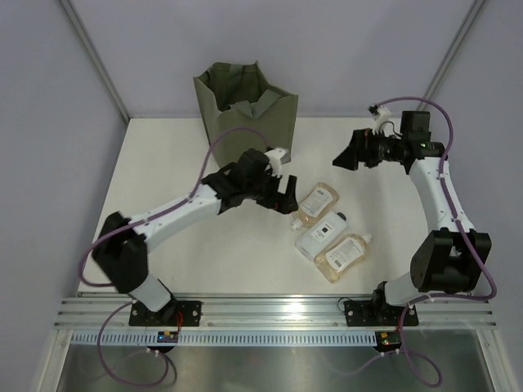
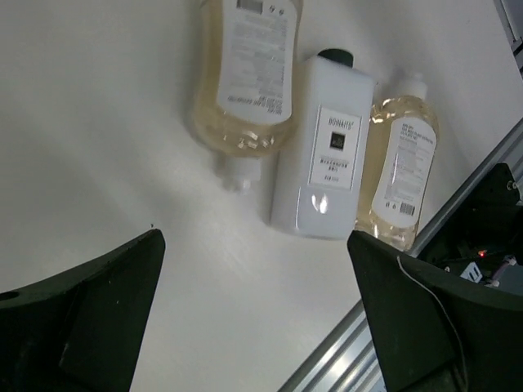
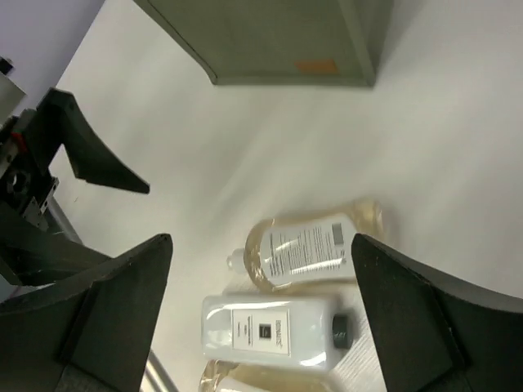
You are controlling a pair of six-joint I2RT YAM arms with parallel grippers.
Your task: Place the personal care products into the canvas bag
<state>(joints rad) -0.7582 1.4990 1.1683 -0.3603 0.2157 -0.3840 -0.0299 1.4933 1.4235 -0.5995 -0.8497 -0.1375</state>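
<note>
Three personal care products lie side by side on the white table: an amber bottle (image 1: 317, 204), a flat white bottle (image 1: 320, 235) and a second amber bottle (image 1: 345, 255). The olive canvas bag (image 1: 245, 102) stands upright at the back, its mouth open. My left gripper (image 1: 284, 196) hangs open just left of the first amber bottle, holding nothing. The left wrist view shows the amber bottle (image 2: 245, 73), the white bottle (image 2: 323, 155) and the other amber bottle (image 2: 400, 167) beyond the open left gripper (image 2: 254, 238). My right gripper (image 1: 347, 152) is open and empty, raised right of the bag; the right gripper (image 3: 261, 238) looks down on the bottles (image 3: 315, 241).
The bag's base (image 3: 270, 41) with its orange mark shows in the right wrist view. The aluminium rail (image 1: 270, 310) runs along the near table edge. Grey walls close in the back and sides.
</note>
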